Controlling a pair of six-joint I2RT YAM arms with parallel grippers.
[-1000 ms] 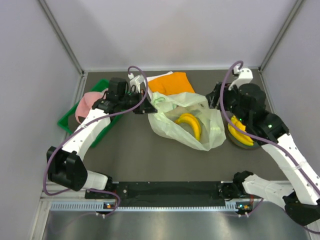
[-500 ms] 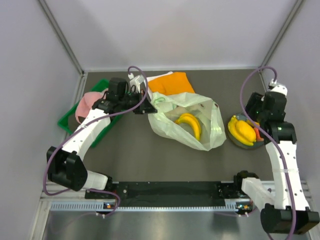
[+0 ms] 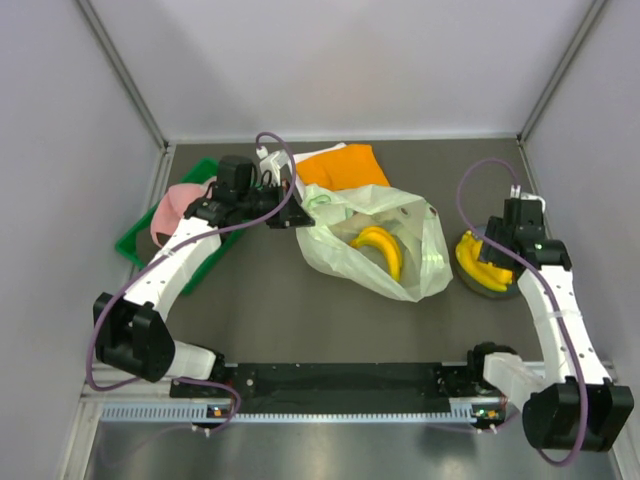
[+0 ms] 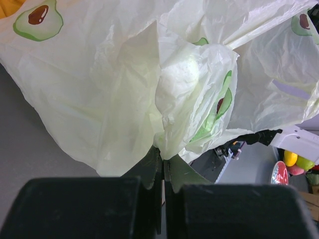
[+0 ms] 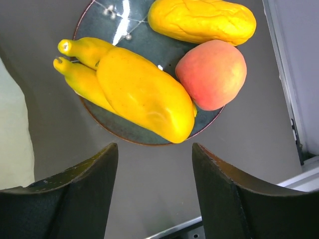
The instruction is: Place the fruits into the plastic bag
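Thin crinkly translucent plastic bag point(image 4: 99, 89); plate point(image 5: 144, 42) glossy; bananas point(image 5: 139, 94) smooth w/ slight sheen; table point(image 5: 149, 184) matt.

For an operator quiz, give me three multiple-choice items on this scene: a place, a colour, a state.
1. The banana bunch left of the plate lies: A in the tray; B inside the plastic bag; C on bare table.
2. The cloth behind the bag is: A orange; B blue; C white.
3. The left end effector is: A open over the plate; B open, empty; C shut on the bag.
Answers: B, it shows in the bag's open mouth; A, top view shows orange; C, its jaws pinch the plastic.
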